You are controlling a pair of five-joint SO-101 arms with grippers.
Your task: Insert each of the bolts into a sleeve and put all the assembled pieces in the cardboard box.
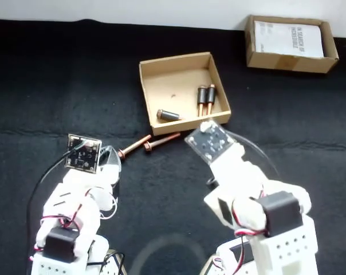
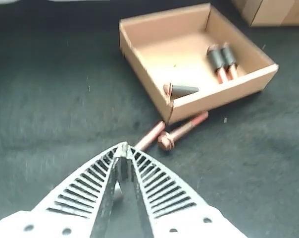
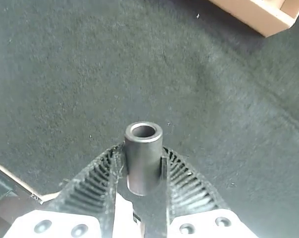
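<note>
The open cardboard box (image 1: 151,86) holds two sleeved bolts side by side (image 1: 205,100) and a third (image 1: 168,114) near its front wall. Two bare copper bolts (image 1: 133,147) (image 1: 161,141) lie on the black cloth just in front of the box. My left gripper (image 2: 122,151) is shut with nothing in it, a short way from those bolts (image 2: 150,136) (image 2: 183,131); in the high view it (image 1: 113,160) is left of them. My right gripper (image 3: 141,153) is shut on a grey sleeve (image 3: 143,144) whose open bore faces the camera, above bare cloth.
A second cardboard box (image 1: 259,54) with a printed sheet in it stands at the back right. The black cloth (image 1: 58,86) covers the table, with open room to the left of the box. The right arm's wrist (image 1: 210,142) hangs by the box's front right corner.
</note>
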